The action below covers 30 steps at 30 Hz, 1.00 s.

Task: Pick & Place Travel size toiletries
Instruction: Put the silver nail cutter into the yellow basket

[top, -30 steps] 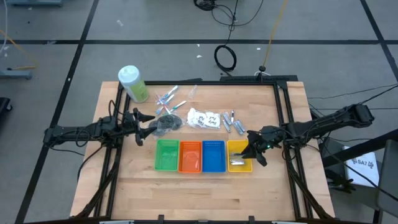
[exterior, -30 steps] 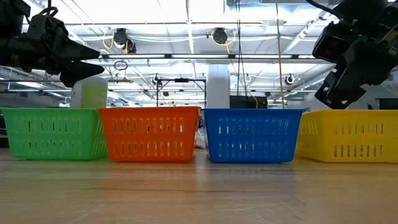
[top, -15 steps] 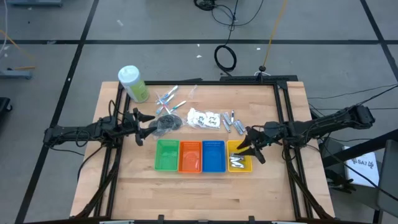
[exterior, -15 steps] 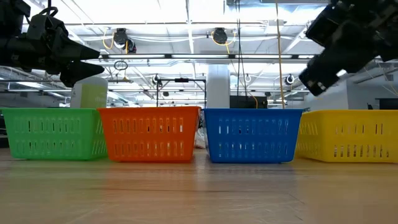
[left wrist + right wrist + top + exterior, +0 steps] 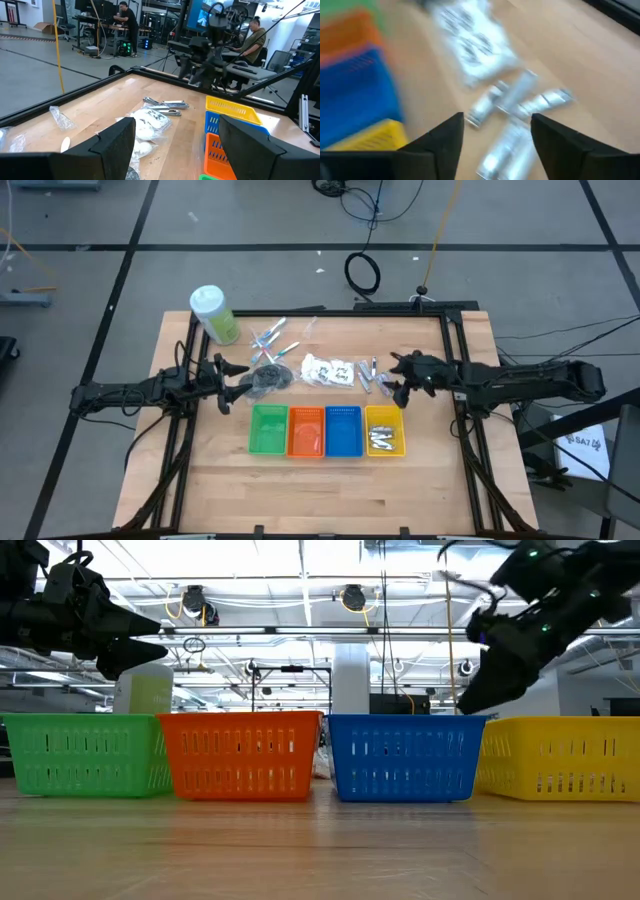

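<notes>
Short silver tubes (image 5: 372,377) lie on the table just beyond the yellow bin (image 5: 385,412); in the right wrist view the tubes (image 5: 520,105) show close ahead of the fingers. More silver tubes (image 5: 382,442) lie inside the yellow bin. My right gripper (image 5: 396,378) hovers open beside the tubes on the table, touching nothing. White packets (image 5: 330,370), a dark clear pouch (image 5: 268,377) and thin sticks (image 5: 272,336) lie farther left. My left gripper (image 5: 226,385) waits open next to the pouch.
Green (image 5: 268,410), orange (image 5: 305,411) and blue (image 5: 343,410) bins stand in a row left of the yellow one. A large pale-green bottle (image 5: 213,315) lies at the far left corner. Bare wood lies in front of the bins. People work in the room beyond the table.
My right gripper has left its place above the yellow bin, risen, and gone toward the far edge to the silver tubes on the table. Silver tubes lie uncovered in the yellow bin.
</notes>
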{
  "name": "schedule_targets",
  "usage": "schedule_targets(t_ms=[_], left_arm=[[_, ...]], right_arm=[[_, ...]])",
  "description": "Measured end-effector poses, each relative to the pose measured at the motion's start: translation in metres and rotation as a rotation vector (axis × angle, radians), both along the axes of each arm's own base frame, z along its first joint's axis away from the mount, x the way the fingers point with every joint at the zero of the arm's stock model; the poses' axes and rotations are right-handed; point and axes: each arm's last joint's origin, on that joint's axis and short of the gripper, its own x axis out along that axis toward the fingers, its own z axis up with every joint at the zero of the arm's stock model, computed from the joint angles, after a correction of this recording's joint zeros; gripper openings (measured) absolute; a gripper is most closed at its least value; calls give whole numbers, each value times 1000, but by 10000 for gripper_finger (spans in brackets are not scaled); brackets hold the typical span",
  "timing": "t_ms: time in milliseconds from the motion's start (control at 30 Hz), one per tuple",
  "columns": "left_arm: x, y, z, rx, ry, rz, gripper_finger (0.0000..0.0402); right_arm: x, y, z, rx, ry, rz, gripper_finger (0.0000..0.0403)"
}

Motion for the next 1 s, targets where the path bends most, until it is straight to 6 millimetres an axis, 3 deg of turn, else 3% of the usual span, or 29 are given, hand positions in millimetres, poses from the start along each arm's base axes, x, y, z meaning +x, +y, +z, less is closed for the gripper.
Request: schedule_targets(t_ms=[167, 367, 700, 1000], left_arm=[[0, 0, 0, 0, 0, 0, 280], [0, 0, 0, 0, 0, 0, 280], [0, 0, 0, 0, 0, 0, 280], [0, 0, 0, 0, 0, 0, 280]], right_arm=[[8, -10, 2, 22, 220, -61, 241], [19, -17, -25, 105, 377, -33, 236], [32, -22, -52, 150, 456, 24, 232], [29, -32, -51, 81, 473, -44, 219]])
